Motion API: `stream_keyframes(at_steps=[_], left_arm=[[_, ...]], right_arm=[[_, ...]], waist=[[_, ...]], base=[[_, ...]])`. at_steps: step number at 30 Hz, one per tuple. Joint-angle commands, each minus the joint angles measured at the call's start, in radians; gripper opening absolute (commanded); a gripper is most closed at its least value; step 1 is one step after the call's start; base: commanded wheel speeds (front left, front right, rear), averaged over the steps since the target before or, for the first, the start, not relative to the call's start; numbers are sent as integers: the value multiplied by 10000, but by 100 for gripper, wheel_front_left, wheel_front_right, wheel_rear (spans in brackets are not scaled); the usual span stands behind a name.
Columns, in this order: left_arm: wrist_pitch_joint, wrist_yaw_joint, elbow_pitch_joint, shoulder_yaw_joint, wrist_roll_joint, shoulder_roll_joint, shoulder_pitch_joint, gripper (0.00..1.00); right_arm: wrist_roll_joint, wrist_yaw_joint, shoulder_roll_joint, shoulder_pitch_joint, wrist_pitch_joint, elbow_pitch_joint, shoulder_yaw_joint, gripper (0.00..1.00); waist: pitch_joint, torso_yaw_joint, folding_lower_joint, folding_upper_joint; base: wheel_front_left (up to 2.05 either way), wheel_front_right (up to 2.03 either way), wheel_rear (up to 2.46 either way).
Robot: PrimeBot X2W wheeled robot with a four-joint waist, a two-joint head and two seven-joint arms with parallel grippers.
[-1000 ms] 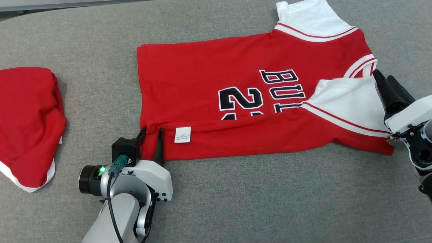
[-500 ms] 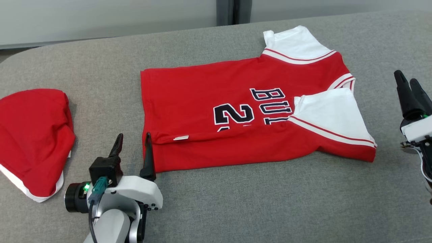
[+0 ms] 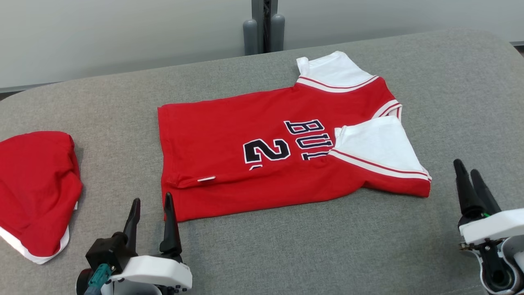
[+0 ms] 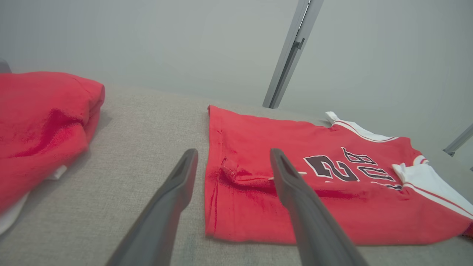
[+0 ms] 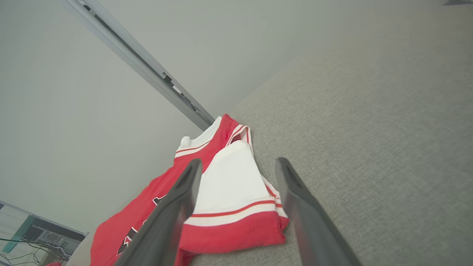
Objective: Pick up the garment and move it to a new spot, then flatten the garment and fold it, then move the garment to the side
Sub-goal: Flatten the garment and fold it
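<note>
Grey fabric surface (image 3: 286, 254), pale wall (image 3: 123, 32) behind. Red jersey (image 3: 229, 135), white sleeves, near edge folded over, lies flat mid-surface. Left gripper (image 3: 150, 200), right gripper (image 3: 466, 166): wide, holding nothing. Second red garment (image 3: 37, 184) at left edge.

The right gripper (image 5: 238, 162) points its two dark fingers, spread wide, toward a red shirt (image 5: 229, 236) lying flat on a gray fabric surface (image 5: 369, 147), a white sleeve (image 5: 232, 181) with red stripes folded over it, below a pale wall (image 5: 92, 92) and a slanted metal rail (image 5: 147, 61).
</note>
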Motion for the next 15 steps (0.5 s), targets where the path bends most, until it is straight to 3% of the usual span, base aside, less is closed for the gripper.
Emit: stream_keyframes(at_steps=[1, 9, 15], left_arm=[[-34, -157, 17, 139, 117, -10, 189, 100], [-37, -533, 187, 405, 184, -153, 474, 100], [-16, -980, 699, -407, -1502, -167, 371, 100]], right_arm=[[-132, 1, 140, 209, -96, -32, 17, 100], [-363, 1, 464, 543, -66, 54, -206, 100], [-226, 1, 624, 571, 303, 467, -616, 100]], waist=[[-89, -88, 0, 0], [-258, -137, 0, 0], [-181, -37, 0, 0]], base=[[0, 0, 0], [0, 0, 0], [0, 0, 0]])
